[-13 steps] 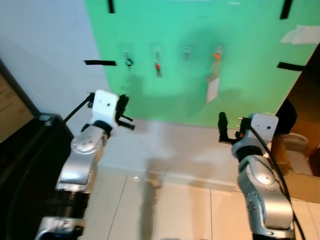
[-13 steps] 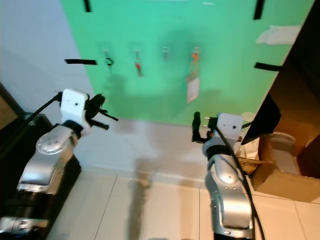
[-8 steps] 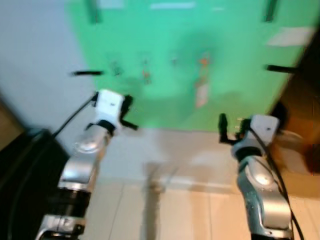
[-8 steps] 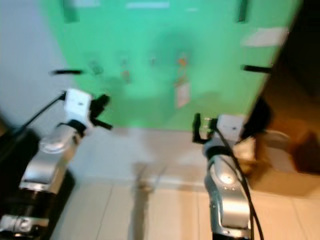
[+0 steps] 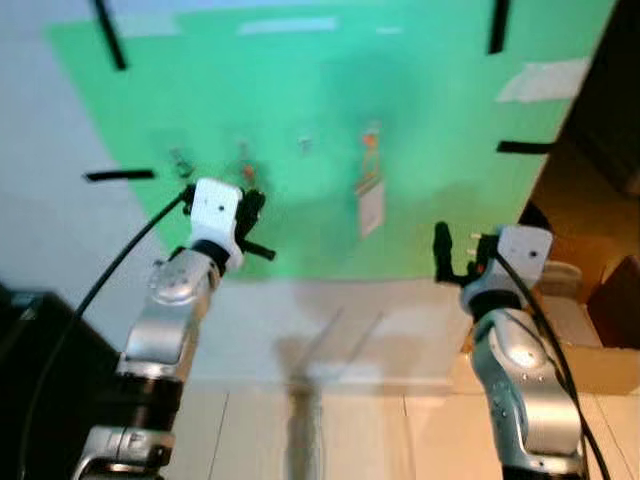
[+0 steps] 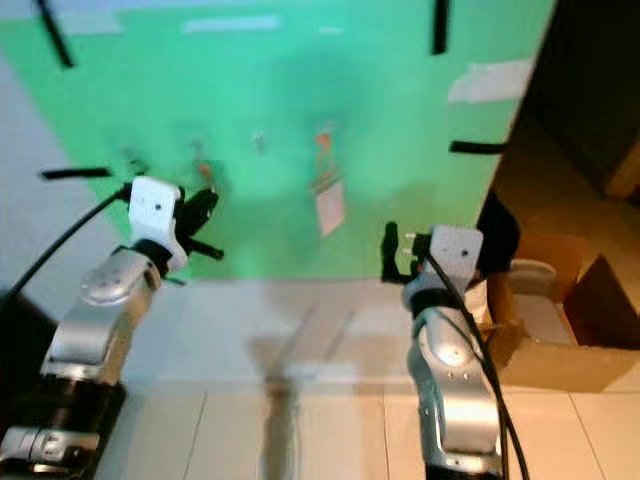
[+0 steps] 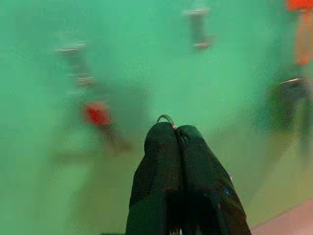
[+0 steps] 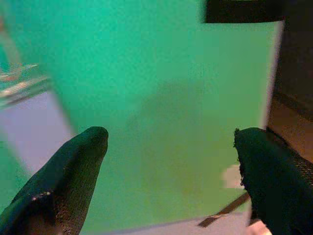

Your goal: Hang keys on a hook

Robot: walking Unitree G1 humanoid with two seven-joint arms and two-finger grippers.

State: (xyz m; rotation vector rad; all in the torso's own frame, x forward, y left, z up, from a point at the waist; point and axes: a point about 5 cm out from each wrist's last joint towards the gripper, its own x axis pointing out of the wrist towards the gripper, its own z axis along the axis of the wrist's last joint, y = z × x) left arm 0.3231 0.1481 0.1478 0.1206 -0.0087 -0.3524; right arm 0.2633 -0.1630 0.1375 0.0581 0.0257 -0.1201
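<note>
A green board (image 5: 330, 110) on the wall carries a row of small metal hooks. One hook (image 7: 77, 62) has a red tag (image 7: 98, 113) hanging from it, the one beside it (image 7: 198, 28) is bare, and a further one holds an orange lanyard (image 5: 372, 140) with a white card (image 5: 370, 205). My left gripper (image 7: 175, 129) is raised close to the board, just below the hook with the red tag. It is shut, and a thin metal key ring (image 7: 166, 118) peeks out between its fingertips. My right gripper (image 8: 168, 137) is open, with nothing between its fingers, raised before the board's right part.
Black tape strips (image 5: 115, 175) and a white paper patch (image 5: 540, 80) sit on the board. An open cardboard box (image 5: 600, 350) stands on the tiled floor at the right, under a dark opening. Black furniture (image 5: 30, 340) stands at the left.
The whole picture has shifted: the camera moved, and the board's hooks now lie closer to my left gripper. Both arms keep their raised pose.
</note>
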